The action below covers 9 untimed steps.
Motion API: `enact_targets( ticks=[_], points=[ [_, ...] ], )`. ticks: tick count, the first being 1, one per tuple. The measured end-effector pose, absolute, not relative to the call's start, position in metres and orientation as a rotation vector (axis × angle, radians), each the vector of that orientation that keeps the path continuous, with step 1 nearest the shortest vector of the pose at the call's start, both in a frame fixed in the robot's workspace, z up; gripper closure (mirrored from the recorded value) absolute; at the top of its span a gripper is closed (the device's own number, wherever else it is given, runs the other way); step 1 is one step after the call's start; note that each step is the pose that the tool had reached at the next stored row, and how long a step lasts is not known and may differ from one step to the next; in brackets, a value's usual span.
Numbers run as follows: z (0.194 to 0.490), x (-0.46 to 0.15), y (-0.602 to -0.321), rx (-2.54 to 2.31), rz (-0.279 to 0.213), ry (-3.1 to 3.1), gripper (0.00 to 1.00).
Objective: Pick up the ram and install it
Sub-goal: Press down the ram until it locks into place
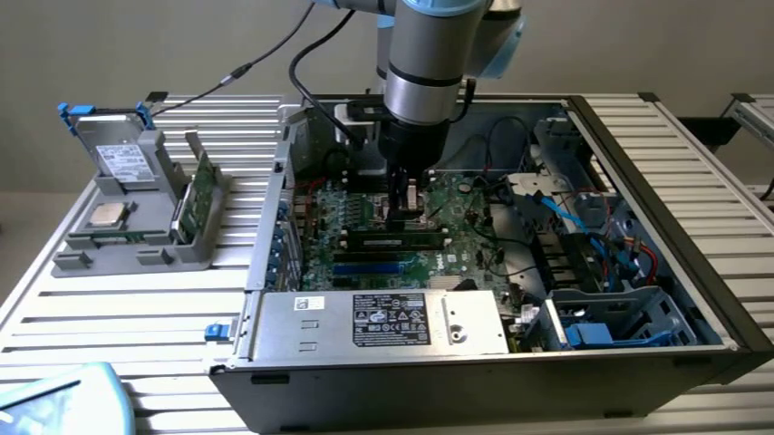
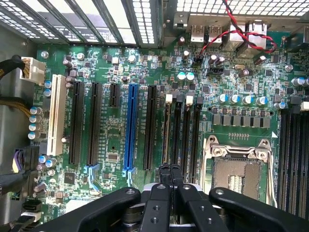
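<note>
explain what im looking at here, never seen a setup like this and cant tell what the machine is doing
This is a robot arm working inside an open computer case that lies on a slatted table. One picture comes from a camera off the arm. The other comes from a camera on its wrist, looking down at the green motherboard.

Beside the case, a grey holder carries a hard drive, a silver processor chip and a green card.

The fingers are shut, low over the memory slots. A long dark stick, the ram, sits on the board just below them. They don't pinch it.
</note>
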<state>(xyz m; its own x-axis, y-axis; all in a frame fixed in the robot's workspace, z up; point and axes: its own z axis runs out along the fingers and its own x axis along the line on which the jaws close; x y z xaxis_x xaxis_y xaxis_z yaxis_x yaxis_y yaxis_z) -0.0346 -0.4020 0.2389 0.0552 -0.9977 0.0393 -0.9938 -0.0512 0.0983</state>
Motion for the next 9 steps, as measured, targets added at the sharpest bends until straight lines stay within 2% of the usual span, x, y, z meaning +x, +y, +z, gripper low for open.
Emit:
enact_targets(
  ticks=[9],
  points=[
    [0.2389, -0.0343, -0.4020, 2.208, -0.059, -2.093, 0.89]
  ],
)
